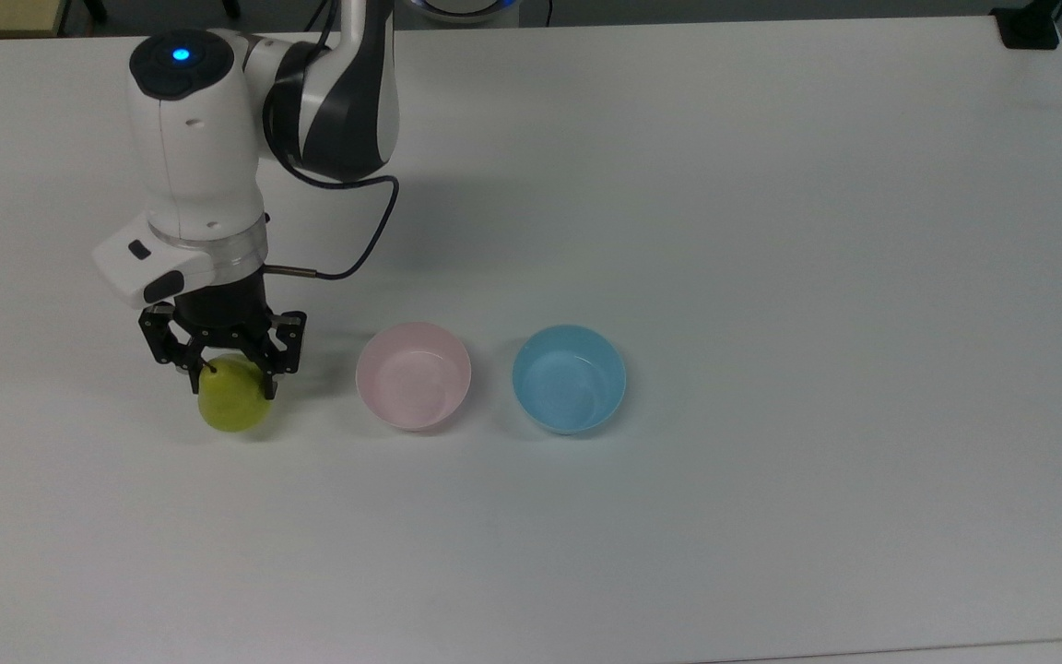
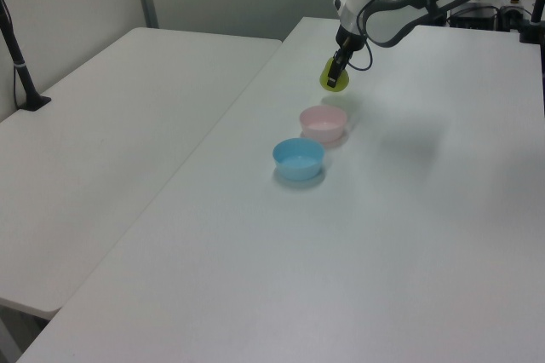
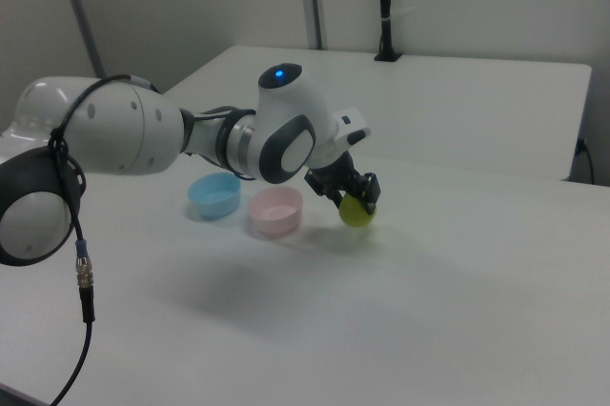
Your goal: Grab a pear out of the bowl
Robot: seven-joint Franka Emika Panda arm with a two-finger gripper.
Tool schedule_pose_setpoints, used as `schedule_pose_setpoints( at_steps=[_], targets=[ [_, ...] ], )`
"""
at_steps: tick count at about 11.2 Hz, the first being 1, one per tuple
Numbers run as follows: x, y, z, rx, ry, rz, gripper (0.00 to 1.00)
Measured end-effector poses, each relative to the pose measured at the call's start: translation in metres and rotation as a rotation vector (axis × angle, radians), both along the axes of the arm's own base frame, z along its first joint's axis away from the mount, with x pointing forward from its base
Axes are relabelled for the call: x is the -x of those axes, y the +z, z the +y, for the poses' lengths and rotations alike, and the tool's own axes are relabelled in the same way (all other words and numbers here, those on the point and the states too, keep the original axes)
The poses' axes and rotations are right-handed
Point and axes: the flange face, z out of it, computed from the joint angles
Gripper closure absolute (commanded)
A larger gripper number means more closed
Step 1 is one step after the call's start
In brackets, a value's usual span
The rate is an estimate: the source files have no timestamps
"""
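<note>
On the white counter (image 1: 771,231), toward the top view's left: one pear (image 1: 234,398), yellow-green, dark stem, clamped between the closed jaws of the gripper (image 1: 229,373), well apart from the pink bowl (image 1: 413,374) and near the counter surface; whether it touches cannot be told. Beside the pink bowl on the top view's right: one blue bowl (image 1: 569,378); both hold nothing. Step judged: pear already out of the bowl; next move calls for a steady hold or a gentle set-down.

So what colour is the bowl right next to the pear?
Pale pink. The bowl beside the pear shows best in the top view.
</note>
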Motion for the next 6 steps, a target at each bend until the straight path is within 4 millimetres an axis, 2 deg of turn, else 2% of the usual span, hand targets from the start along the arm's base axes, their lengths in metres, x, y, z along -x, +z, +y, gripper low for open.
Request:
schedule_pose_setpoints(
  at_steps=[2,3,5,6],
  targets=[
    [0.0,-0.014,-0.006,0.004,-0.001,0.003,0.43],
    [0.0,-0.021,-0.008,0.005,0.0,0.011,0.27],
    [0.0,-0.025,-0.008,0.008,0.003,0.018,0.02],
    [0.0,-0.024,-0.008,0.008,0.003,0.017,0.0]
  ],
)
